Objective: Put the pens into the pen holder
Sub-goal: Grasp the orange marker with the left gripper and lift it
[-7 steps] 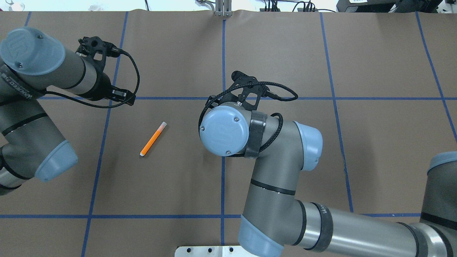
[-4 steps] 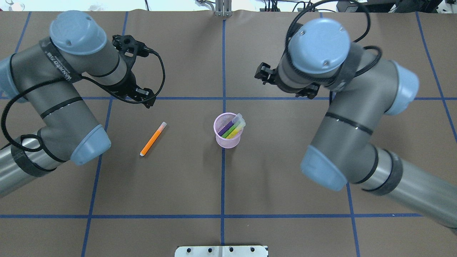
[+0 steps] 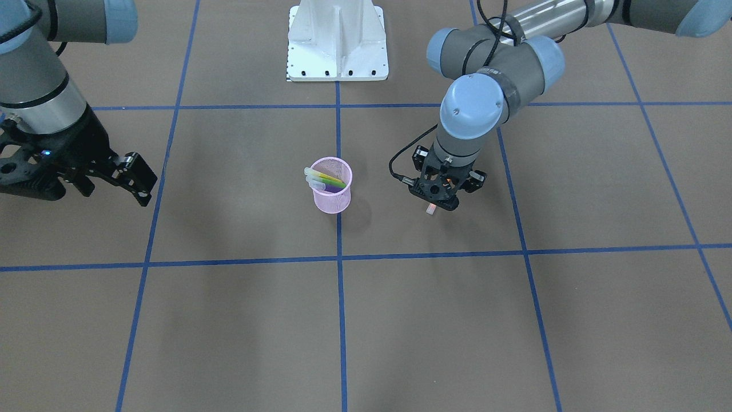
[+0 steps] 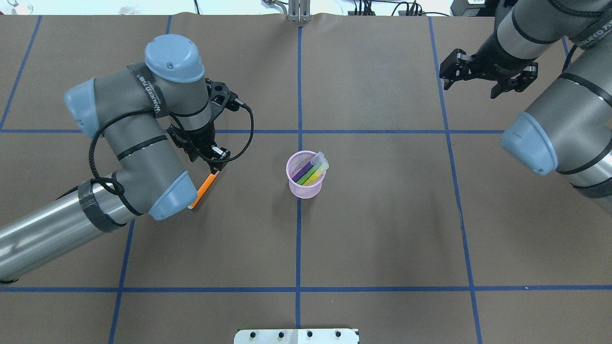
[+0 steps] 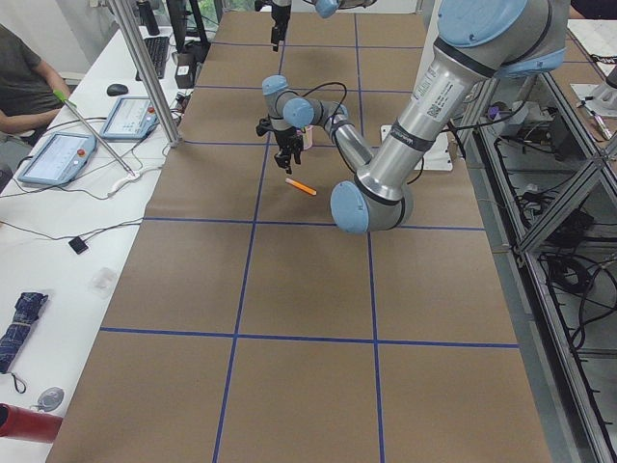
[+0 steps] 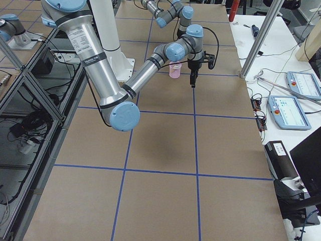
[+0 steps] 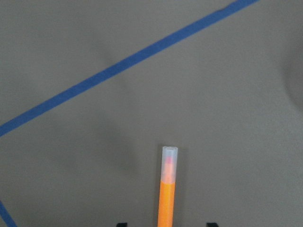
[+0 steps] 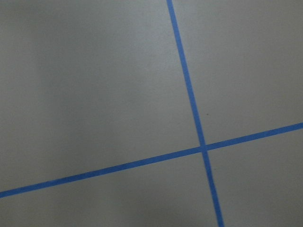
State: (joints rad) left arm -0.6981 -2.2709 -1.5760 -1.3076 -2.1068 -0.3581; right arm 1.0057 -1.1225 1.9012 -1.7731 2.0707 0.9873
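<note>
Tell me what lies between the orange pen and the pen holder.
Nothing: the overhead view shows only bare table between orange pen and pen holder.

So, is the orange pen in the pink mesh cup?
Out: the slim orange pen lies flat on the brown table, apart from the pink wire-mesh cup.

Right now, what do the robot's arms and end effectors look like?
Left arm and right arm: grey tubes, pale blue joint caps, lettered black bands. A black cable loops by the left wrist. Left end effector and right end effector: black, two-fingered.

Pink wire-mesh pen holder (image 4: 306,191), smooth orange plastic pen (image 4: 205,187), matt brown paper cover (image 4: 382,229)
</note>
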